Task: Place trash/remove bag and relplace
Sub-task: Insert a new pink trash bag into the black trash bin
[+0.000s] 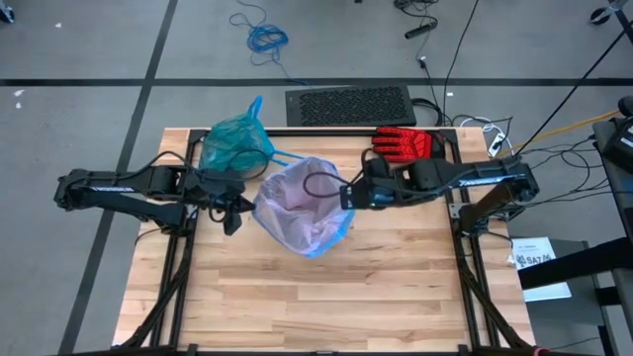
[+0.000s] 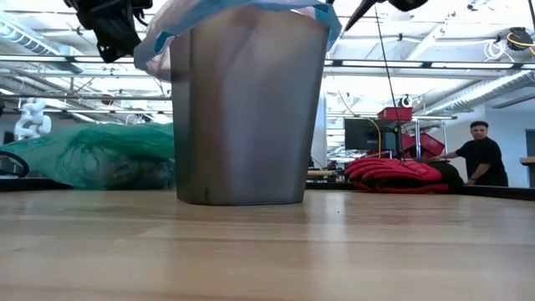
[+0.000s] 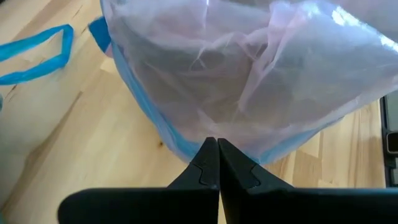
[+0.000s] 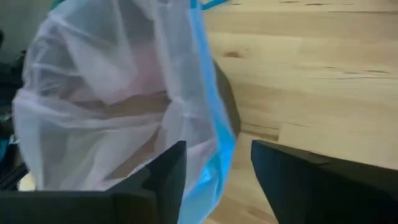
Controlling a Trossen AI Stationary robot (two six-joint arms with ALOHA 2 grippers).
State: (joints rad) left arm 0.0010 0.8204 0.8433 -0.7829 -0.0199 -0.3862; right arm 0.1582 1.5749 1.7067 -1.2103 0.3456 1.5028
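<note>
Both hands at the bin rim

I see my left hand [image 3: 217,163] clenched empty; my right hand [image 4: 217,180] released, straddling the pink liner [image 4: 118,93].

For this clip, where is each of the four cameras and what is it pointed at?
High: overhead, straight down on the table; both arms show, with the pink liner between them.
Low: table height, level, facing the grey bin; a dark arm part at the top.
Left wrist: behind the left gripper, jaws shut, facing the liner.
Right wrist: behind the right gripper, jaws open beside the liner's blue edge.
Shared: all four show the pink liner.
</note>
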